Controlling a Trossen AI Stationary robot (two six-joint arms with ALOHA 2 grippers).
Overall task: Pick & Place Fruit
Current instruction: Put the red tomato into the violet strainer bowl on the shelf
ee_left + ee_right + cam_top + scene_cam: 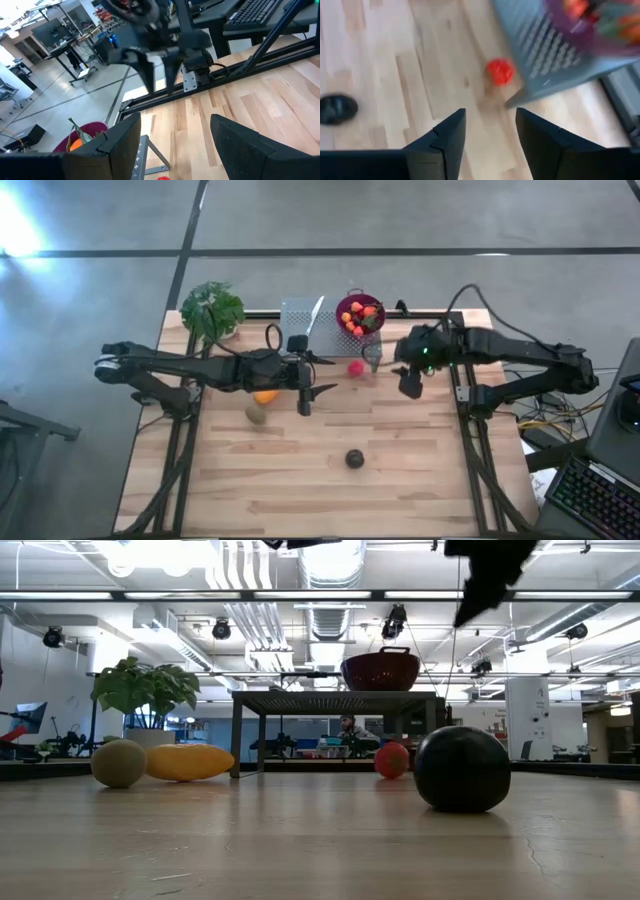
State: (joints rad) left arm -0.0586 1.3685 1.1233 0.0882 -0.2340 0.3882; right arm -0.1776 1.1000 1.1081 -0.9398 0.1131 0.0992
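Low view, front to back: dark purple ball point(462, 769) lower right, then red ball point(392, 760) mid-frame, bowl point(380, 671) behind. Right gripper point(487, 135) empty, fingers parted, right of red ball; left gripper point(172, 142) released, idle. Reach step; nxt: descend, clamp.

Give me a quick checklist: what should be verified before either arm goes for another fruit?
1. Right gripper empty, fingers apart: ok.
2. Left gripper empty, fingers apart: ok.
3. Red ball free on the table, beside the grey stand: ok.
4. Dark purple ball standing alone: ok.
5. Orange fruit and olive-green fruit unobstructed: not ok, left arm overhead.
6. Room left in the colander: cannot tell.
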